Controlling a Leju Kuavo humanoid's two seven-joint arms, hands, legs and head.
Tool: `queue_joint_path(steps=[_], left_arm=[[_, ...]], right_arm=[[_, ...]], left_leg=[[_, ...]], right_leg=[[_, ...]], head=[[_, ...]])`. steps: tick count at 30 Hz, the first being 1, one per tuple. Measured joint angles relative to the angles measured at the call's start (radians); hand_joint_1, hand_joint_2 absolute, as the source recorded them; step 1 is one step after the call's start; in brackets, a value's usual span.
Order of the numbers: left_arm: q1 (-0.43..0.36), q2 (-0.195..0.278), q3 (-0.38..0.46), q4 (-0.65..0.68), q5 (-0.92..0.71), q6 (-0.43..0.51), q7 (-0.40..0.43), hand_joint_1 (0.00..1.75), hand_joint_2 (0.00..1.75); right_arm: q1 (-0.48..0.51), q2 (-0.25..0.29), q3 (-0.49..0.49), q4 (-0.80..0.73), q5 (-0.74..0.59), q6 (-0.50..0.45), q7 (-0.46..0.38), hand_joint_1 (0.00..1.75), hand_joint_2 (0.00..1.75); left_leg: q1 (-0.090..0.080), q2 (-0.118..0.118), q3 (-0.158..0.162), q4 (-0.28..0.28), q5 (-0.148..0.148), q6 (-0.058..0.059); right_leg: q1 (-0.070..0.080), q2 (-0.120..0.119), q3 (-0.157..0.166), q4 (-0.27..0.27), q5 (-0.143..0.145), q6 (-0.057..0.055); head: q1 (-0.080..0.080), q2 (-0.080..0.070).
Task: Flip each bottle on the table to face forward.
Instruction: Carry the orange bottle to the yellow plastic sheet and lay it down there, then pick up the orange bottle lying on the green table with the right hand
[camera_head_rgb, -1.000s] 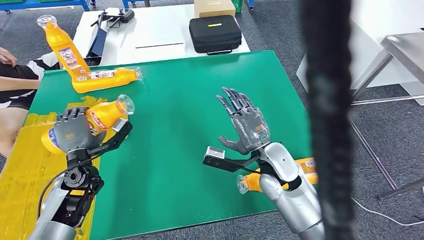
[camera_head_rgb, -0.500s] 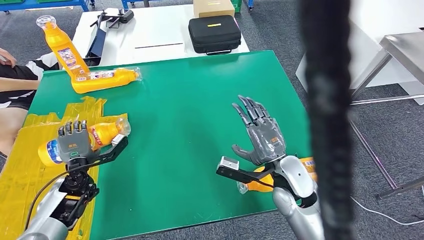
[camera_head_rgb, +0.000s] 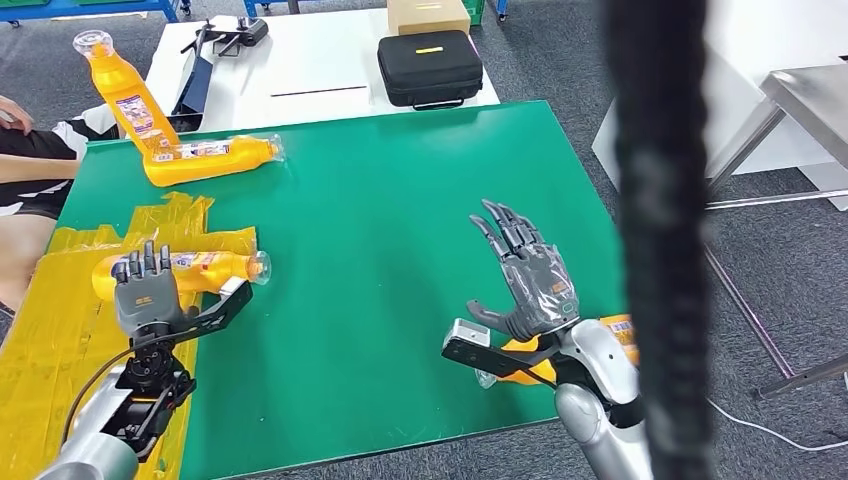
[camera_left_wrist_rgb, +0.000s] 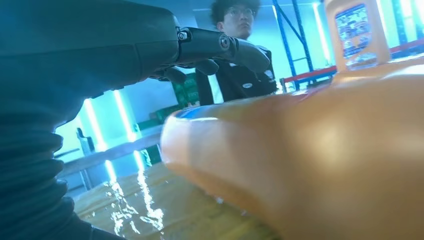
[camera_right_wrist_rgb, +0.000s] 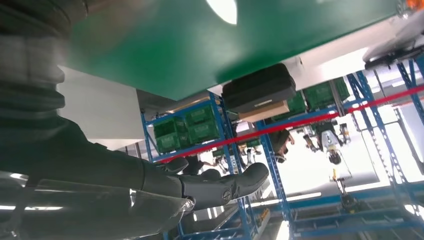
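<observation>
We count four orange bottles. One (camera_head_rgb: 190, 268) lies on its side on the yellow taped patch (camera_head_rgb: 60, 320) at the left edge of the green bench (camera_head_rgb: 380, 200), cap toward the middle; our left hand (camera_head_rgb: 145, 290) is in front of it with fingers upright, and we cannot tell whether it grips. Two more sit at the far left corner, one lying flat (camera_head_rgb: 205, 158) and one leaning upright (camera_head_rgb: 120, 90) against it, beside a person's arm (camera_head_rgb: 30, 165). The fourth (camera_head_rgb: 560, 350) lies at the near right edge, partly hidden under our right hand (camera_head_rgb: 525, 285), which hovers spread and released. The bench's middle is open green surface. Behind it a white table (camera_head_rgb: 300, 60) carries one black case (camera_head_rgb: 430, 67). A dark blurred post (camera_head_rgb: 655, 240) blocks the view on the right.
</observation>
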Motion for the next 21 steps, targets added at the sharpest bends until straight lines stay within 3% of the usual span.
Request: queue_joint_path(steps=[5,9,12,16,21], left_arm=[[0.003,-0.036,0.084,0.006,0.108,0.086,-0.167,0.00,1.75],[0.003,-0.058,0.136,0.006,0.140,0.102,-0.213,0.00,1.75],[0.004,-0.075,0.173,0.004,0.221,0.122,-0.305,0.00,1.75],[0.017,-0.107,0.234,-0.032,0.406,0.113,-0.482,0.00,1.75],[0.037,-0.136,0.265,-0.094,0.496,0.090,-0.556,0.00,1.75]], right_arm=[[0.025,-0.019,-0.018,-0.007,-0.015,0.075,-0.023,0.00,1.75],[0.041,-0.034,-0.028,-0.010,-0.034,0.096,-0.037,0.00,1.75],[0.049,-0.051,-0.032,-0.012,-0.069,0.144,-0.062,0.00,1.75],[0.073,-0.114,-0.046,-0.020,-0.107,0.187,-0.139,0.00,1.75],[0.118,-0.187,-0.093,-0.030,-0.125,0.221,-0.194,0.00,1.75]], left_leg=[[0.000,-0.001,0.000,0.000,0.000,0.000],[0.000,0.000,0.000,0.000,0.000,0.000],[0.000,0.000,0.000,0.000,0.000,0.000],[0.000,-0.001,0.000,0.000,0.000,0.000],[-0.001,-0.001,0.000,0.000,-0.001,0.001]], right_leg=[[0.000,0.000,0.000,0.000,0.000,0.000],[0.000,0.000,0.000,0.000,0.000,0.000],[0.000,0.000,0.000,0.000,0.000,0.000],[0.000,0.000,0.000,0.000,0.000,0.000],[-0.001,0.000,0.001,0.000,0.000,0.000]], head=[[0.000,0.000],[0.000,0.000],[0.000,0.000],[0.000,0.000],[0.000,0.000]])
